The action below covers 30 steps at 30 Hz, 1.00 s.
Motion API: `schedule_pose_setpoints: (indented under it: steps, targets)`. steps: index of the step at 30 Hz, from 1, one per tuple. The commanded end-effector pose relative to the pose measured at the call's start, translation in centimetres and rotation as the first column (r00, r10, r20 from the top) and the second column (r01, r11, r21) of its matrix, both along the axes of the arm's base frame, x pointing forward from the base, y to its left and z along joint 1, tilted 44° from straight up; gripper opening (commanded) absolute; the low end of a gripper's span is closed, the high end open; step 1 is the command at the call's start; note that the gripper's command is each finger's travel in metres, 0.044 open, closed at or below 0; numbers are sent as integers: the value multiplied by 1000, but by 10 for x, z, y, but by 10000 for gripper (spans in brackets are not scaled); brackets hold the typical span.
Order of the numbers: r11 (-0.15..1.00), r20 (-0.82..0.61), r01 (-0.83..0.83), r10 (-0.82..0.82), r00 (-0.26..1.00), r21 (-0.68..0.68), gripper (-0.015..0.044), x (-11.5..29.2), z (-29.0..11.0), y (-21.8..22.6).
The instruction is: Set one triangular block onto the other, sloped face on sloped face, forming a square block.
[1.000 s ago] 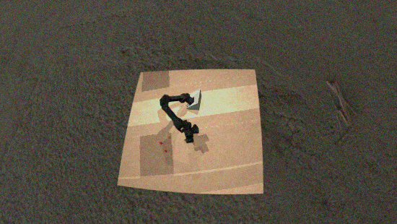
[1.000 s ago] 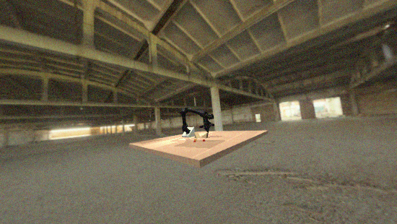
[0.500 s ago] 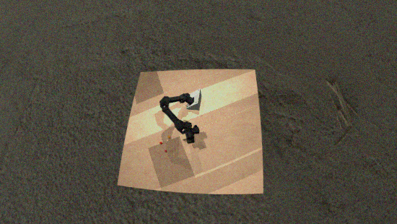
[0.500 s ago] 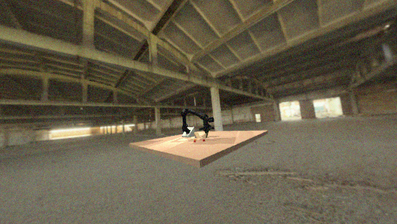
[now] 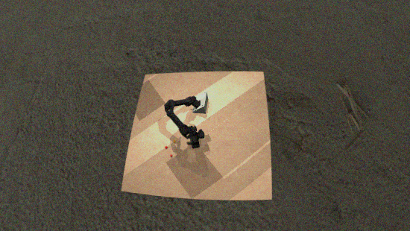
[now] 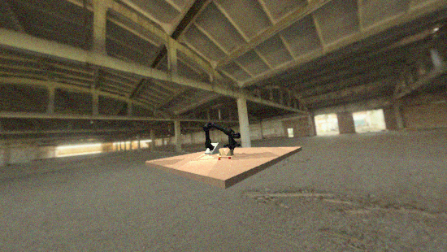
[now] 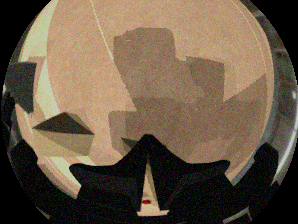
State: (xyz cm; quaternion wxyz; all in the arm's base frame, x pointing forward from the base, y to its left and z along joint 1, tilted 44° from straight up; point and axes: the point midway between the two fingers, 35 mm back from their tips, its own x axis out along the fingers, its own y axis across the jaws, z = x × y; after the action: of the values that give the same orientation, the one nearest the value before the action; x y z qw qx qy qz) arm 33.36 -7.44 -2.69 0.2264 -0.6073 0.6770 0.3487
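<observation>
Tool (image 5: 194, 142) hangs closed and empty above the surface (image 5: 238, 156), well apart from the pale triangular block (image 5: 202, 103) near the arm's base, which a careless approach could shove.

- Arm (image 5: 174, 116): mine, black, six joints. In the top view it starts at my base, runs left to a bend, then turns down-right toward the wrist.
- Base (image 5: 194, 135): near the middle of that view, at the arm's upper end.
- Elbow bend (image 5: 169, 106): the leftmost part of my reach.
- Exterior view: I arch up from one side and come down on the other, a bridge shape (image 6: 221, 131).
- Gripper (image 5: 195, 103): at the lower end of my forearm, fingers drawn fully together with nothing between them.
- Wrist view: my fingers fill the lower part as dark shapes, with only a thin pale sliver between them.
</observation>
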Motion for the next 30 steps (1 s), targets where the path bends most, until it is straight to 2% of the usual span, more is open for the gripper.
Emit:
schedule_pose_setpoints:
  steps: [1,30]
  targets:
    - [1000,8,-4,4,1000,-4,0,5,9,-5]
    - [1000,8,-4,4,1000,-7,0,11,46,-48]
